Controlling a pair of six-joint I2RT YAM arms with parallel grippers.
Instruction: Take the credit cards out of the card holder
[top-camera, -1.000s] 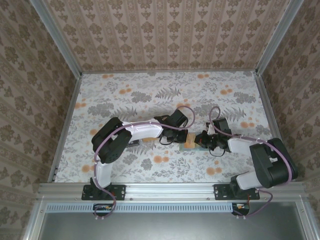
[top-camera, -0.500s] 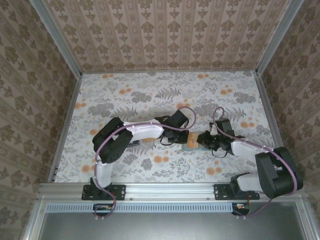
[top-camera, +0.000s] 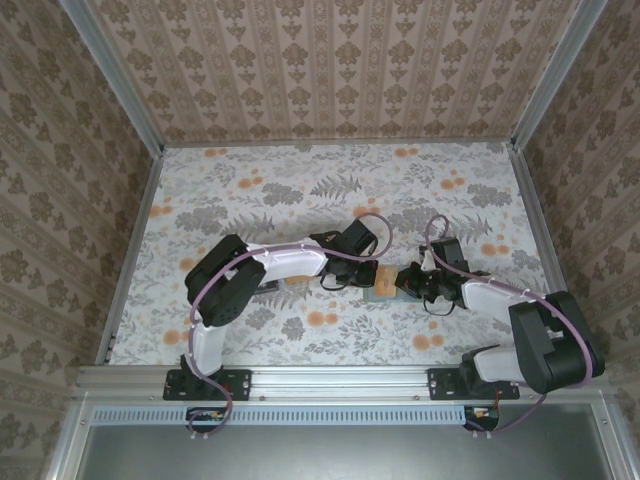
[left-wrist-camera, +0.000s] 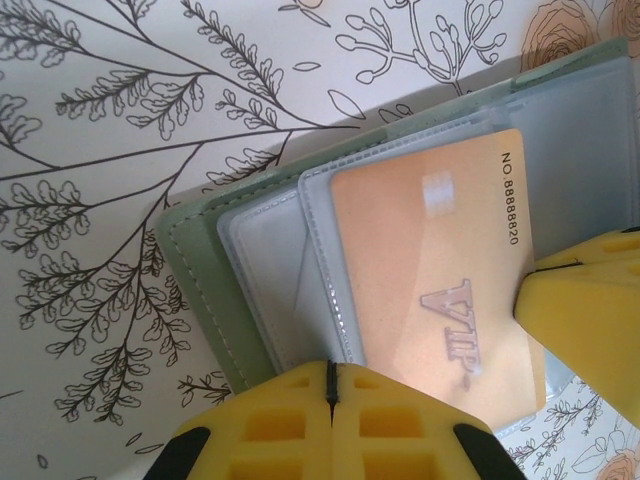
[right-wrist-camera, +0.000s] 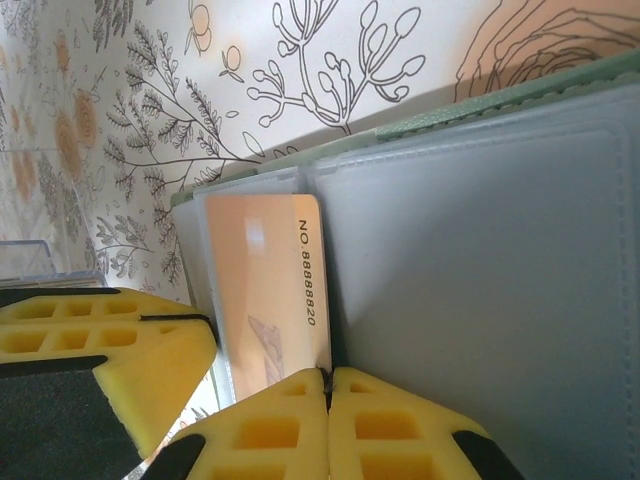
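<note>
open card holder (left-wrist-camera: 196, 268) flat on desk (left-wrist-camera: 90, 100), roughly mid-desk between both arms. tan-orange card (left-wrist-camera: 430, 260) lying on its clear pockets. left hand (left-wrist-camera: 330, 378) clenched at holder edge, right hand (right-wrist-camera: 328, 382) clenched by card corner. can't tell if either actually pinches anything

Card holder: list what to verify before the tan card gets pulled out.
1. card holder lies open, pockets up: ok.
2. tan card has its face exposed and its number readable: ok.
3. left end effector is shut and sits over the holder's edge: ok.
4. Left end effector actually pins the holder down: cannot tell.
5. right end effector is shut, with its tips at the card's edge: ok.
6. Right end effector has a real grip on the card: cannot tell.
</note>
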